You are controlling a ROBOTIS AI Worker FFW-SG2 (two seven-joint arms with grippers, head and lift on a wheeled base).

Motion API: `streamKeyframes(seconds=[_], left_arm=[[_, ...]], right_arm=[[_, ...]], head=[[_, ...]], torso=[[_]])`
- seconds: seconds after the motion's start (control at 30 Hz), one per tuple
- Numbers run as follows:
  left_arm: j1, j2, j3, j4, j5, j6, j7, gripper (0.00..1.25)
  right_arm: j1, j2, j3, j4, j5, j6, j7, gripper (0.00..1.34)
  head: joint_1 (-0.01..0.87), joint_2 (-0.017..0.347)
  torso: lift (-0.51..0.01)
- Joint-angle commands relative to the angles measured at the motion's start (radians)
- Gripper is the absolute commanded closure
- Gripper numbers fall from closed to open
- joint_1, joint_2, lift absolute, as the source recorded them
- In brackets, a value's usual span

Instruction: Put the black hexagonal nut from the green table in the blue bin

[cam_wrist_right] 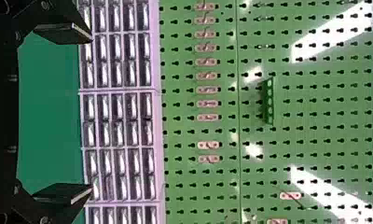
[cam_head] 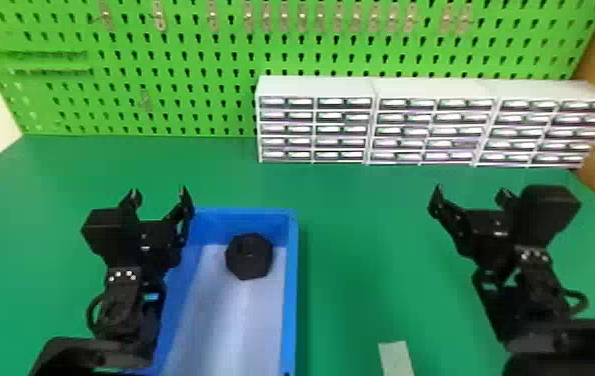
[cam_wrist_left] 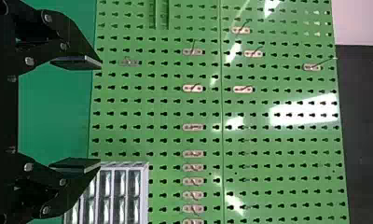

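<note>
The blue bin (cam_head: 290, 300) is standing on the green table (cam_head: 351, 240) and it contains the black hexagonal nut (cam_head: 248, 256), near the bin's far end. The left tool (cam_head: 160, 194), with fingers spread, is at the bin's left side, so the nut lies to the right of this tool. The right tool (cam_head: 471, 192), also spread, is well apart, to the bin's right.
</note>
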Motion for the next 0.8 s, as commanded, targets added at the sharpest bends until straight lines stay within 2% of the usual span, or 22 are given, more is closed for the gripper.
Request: streamKeyframes(seconds=[0.0,0.43,0.77], left_arm=[[0.0,0.0,-0.015,0.003,0.004,0.0,0.0,0.5],[0.022,0.0,-0.027,0.004,0.013,0.0,0.0,0.5],[0.026,-0.001,-0.012,0.0,0.014,-0.002,0.0,0.5]], right_arm=[[0.036,-0.006,0.003,0.001,0.019,-0.036,-0.012,0.17],[0.055,-0.033,0.038,0.021,0.028,-0.082,-0.055,0.17],[0.055,-0.035,0.035,0.019,0.028,-0.093,-0.058,0.17]], head=[[0.657,0.057],[0.657,0.057],[0.657,0.057]], torso=[[-0.095],[-0.095],[-0.095]])
